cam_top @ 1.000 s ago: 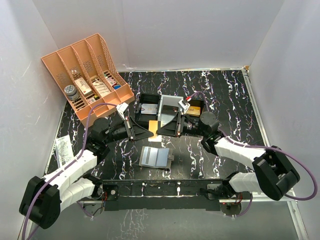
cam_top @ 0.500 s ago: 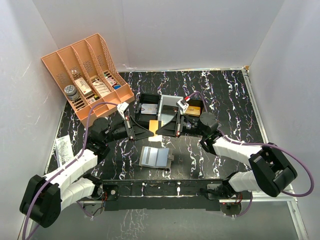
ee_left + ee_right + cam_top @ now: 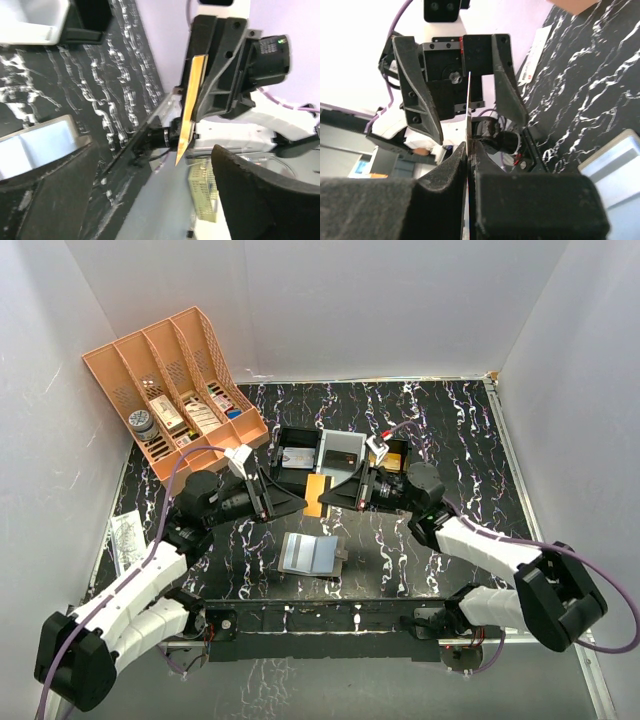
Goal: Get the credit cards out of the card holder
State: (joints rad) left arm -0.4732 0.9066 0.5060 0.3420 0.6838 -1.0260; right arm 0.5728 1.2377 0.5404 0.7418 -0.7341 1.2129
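Left gripper (image 3: pixel 288 502), fingers spread apart, faces the orange credit card (image 3: pixel 317 494). The card stands on edge above the table (image 3: pixel 450 430), clamped between the shut fingers of the right gripper (image 3: pixel 333 496). The card holder (image 3: pixel 312 554) lies open on the near side.

We see a black tabletop (image 3: pixel 450 430) veined with white, closed in by plain white walls (image 3: pixel 350 300). At ten o'clock an orange lattice organiser (image 3: pixel 205 335) stands at an angle, its four slots open to the top. In its near ends sit a small dark-lidded jar (image 3: pixel 146 425), two printed boxes (image 3: pixel 167 412) and something blue (image 3: pixel 233 412). Near the middle, toward twelve o'clock, lies a black three-compartment tray (image 3: pixel 296 432). At eight o'clock, on the tabletop's left edge, we find a clear printed packet (image 3: pixel 125 537).
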